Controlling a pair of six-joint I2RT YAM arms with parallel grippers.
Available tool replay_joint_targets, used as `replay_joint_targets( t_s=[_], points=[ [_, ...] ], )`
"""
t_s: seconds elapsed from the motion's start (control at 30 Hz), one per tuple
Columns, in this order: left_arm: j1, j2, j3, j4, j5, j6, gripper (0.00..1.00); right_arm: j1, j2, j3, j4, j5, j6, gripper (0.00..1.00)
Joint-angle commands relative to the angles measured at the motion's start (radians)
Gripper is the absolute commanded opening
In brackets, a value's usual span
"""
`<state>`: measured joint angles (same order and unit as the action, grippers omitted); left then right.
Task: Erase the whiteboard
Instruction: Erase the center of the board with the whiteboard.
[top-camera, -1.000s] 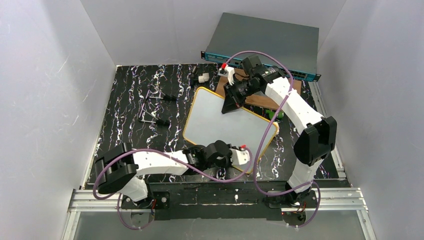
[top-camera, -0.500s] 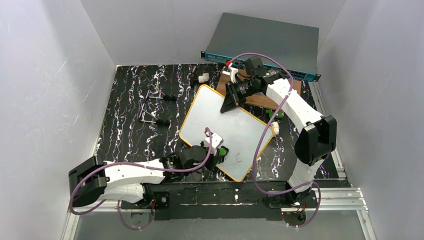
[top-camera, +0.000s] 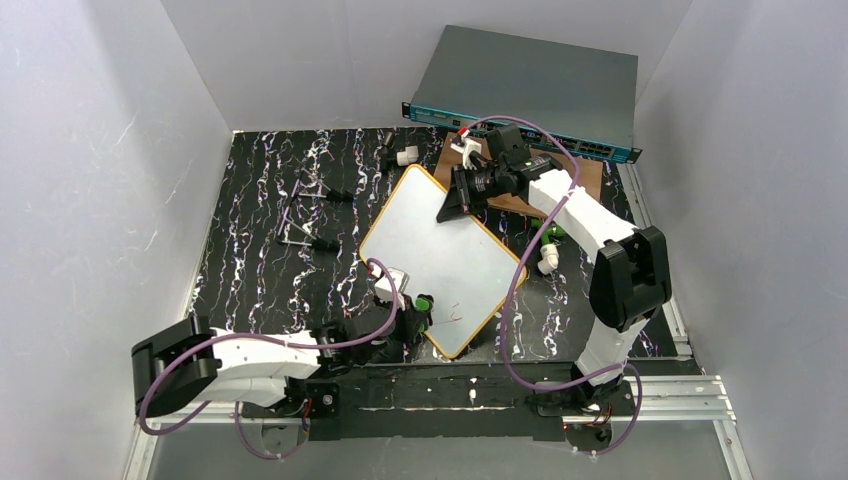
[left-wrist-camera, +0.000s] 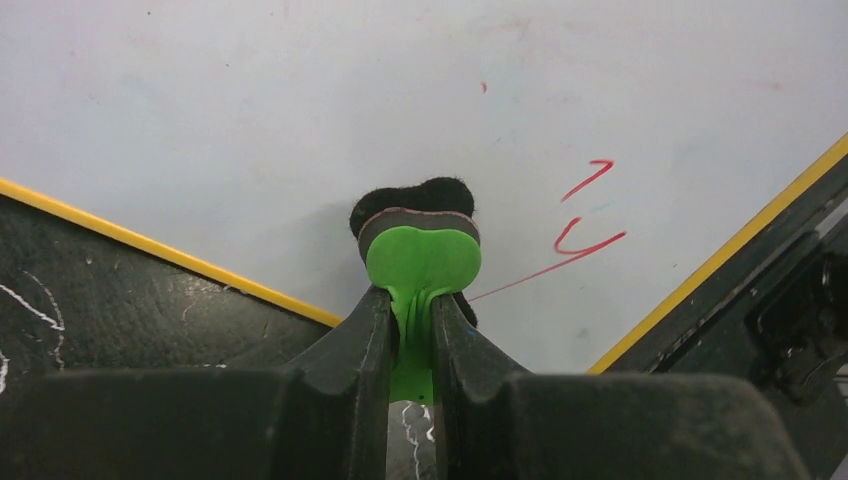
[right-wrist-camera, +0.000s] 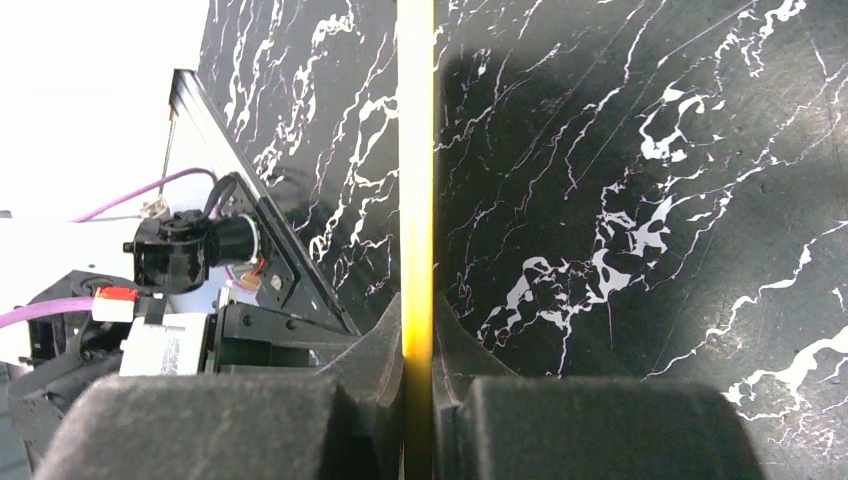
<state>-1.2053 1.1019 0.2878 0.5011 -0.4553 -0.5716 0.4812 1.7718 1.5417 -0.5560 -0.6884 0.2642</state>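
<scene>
Few illegible red scribbles, left pincer gripping eraser, right pincer gripping whiteboard rim

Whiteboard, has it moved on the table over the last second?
Yes. The whiteboard turned clockwise in the top view: its near corner swung left, relative to the fixed grey box at the back.

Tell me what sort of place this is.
Probably a robotics lab test booth: plain white walls around a black marbled table, left arm and right arm bolted to an aluminium rail.
</scene>
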Motion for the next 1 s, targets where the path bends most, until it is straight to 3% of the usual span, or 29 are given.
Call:
replay_joint_targets(
  t_s=[0.0,0.27,0.4,0.77,0.97],
  points=[
    [0.003,0.059,0.0,0.119,-0.066,-0.124,0.0,0.013,-0.059,-0.009,0.168,-0.036,0.141,0.01],
    [0.007,0.155,0.006,0.086,-0.117,-0.21,0.0,0.015,-0.066,-0.042,0.206,-0.043,0.177,0.01],
    [0.086,0.119,-0.048,0.101,-0.128,-0.225,0.0,0.014,-0.072,-0.053,0.218,-0.052,0.186,0.01],
    [0.124,0.265,-0.014,0.25,0.143,-0.207,0.0,0.014,-0.063,-0.062,0.235,-0.067,0.197,0.01],
    [0.068,0.368,0.103,0.345,0.334,-0.103,0.0,0.018,-0.058,-0.066,0.244,-0.077,0.204,0.01]
  ],
)
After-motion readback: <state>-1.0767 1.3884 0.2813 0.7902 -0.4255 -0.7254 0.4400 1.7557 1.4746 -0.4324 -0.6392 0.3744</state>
